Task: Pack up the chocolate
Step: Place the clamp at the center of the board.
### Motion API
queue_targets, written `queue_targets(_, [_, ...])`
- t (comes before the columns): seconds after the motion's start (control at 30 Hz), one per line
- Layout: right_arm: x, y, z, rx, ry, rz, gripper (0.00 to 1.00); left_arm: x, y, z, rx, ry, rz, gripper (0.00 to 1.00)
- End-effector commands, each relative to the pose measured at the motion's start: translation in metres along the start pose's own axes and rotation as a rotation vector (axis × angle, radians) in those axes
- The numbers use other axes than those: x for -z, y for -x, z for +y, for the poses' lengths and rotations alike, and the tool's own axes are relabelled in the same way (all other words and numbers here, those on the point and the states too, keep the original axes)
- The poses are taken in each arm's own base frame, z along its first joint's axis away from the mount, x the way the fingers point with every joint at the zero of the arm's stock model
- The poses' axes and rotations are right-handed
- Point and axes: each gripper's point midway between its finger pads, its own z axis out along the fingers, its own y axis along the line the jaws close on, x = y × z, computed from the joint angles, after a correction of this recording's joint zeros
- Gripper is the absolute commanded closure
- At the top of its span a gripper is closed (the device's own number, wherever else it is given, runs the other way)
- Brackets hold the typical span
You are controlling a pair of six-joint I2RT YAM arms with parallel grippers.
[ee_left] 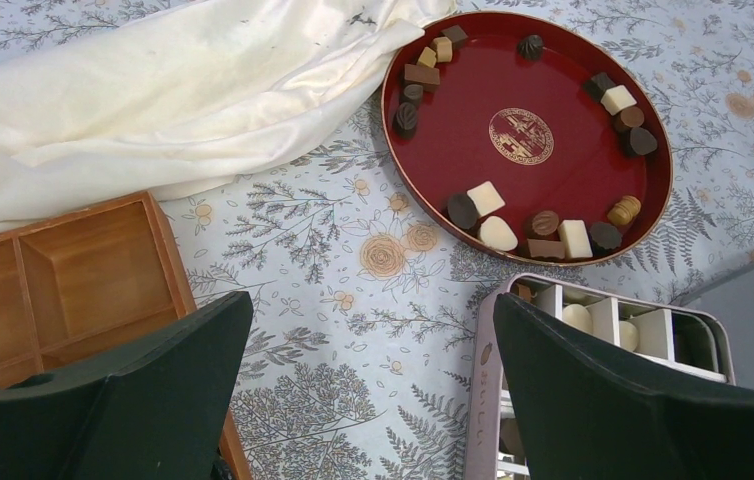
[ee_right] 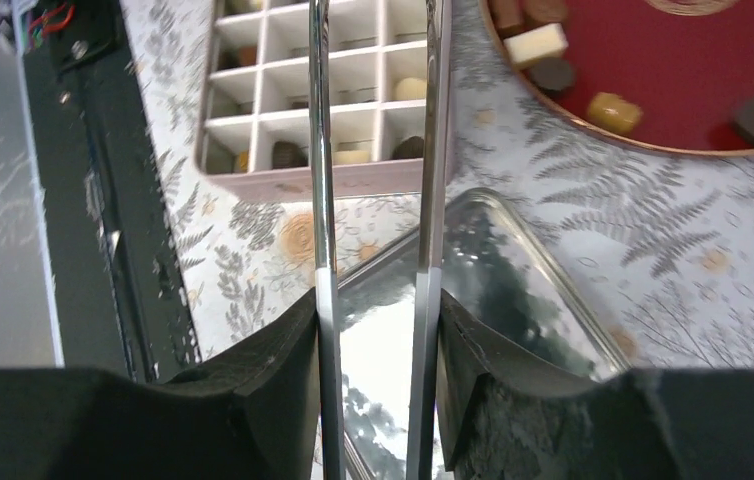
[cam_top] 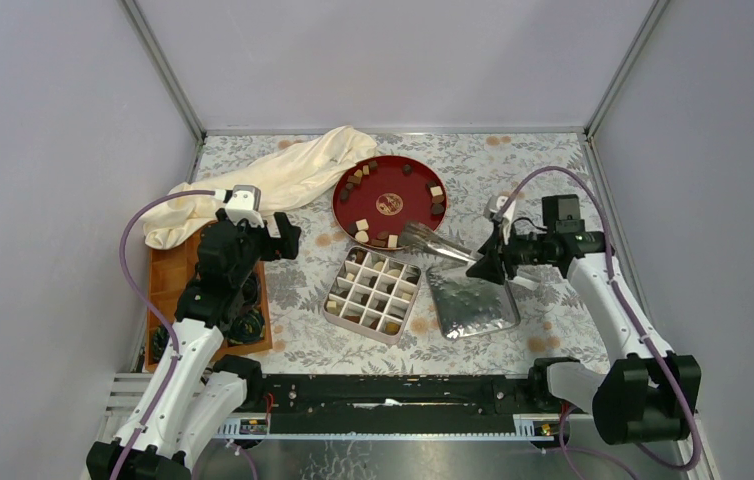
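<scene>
My left end effector (ee_left: 373, 310): jaws spread wide, nothing between them; it hangs above the tabletop (ee_left: 373, 250) between the wooden tray (ee_left: 83, 270) and the box (ee_right: 253, 182).
My right end effector (ee_right: 378, 310): jaws partly closed, gripping the metal tongs (cam_top: 433, 243) around the middle.
Tongs: the arms run parallel with a gap between them and reach from above the lid (cam_top: 468, 305) to the near rim of the red plate (cam_top: 408, 195). I cannot tell if the tips hold a piece.
Chocolate (ee_left: 486, 197): brown, tan and cream pieces lie scattered round the edge of the red plate; more sit in some cells of the white-gridded box.
Lid: flat on the tabletop, just right of the box.
Cloth (cam_top: 293, 170): cream, bunched left of the plate and touching its rim.
</scene>
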Motion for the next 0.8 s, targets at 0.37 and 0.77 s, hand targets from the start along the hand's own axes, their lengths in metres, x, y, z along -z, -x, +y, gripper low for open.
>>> queue_targets(0.37, [0.067, 0.009, -0.090, -0.220, -0.514, -0.155, 0.52, -0.003, 0.005, -0.031, 0.011, -0.172, -0.038, 0.01])
queue_targets(0.77, [0.107, -0.019, -0.131, -0.339, -0.814, -0.134, 0.51, -0.003, -0.002, -0.052, 0.025, -0.255, -0.016, 0.01])
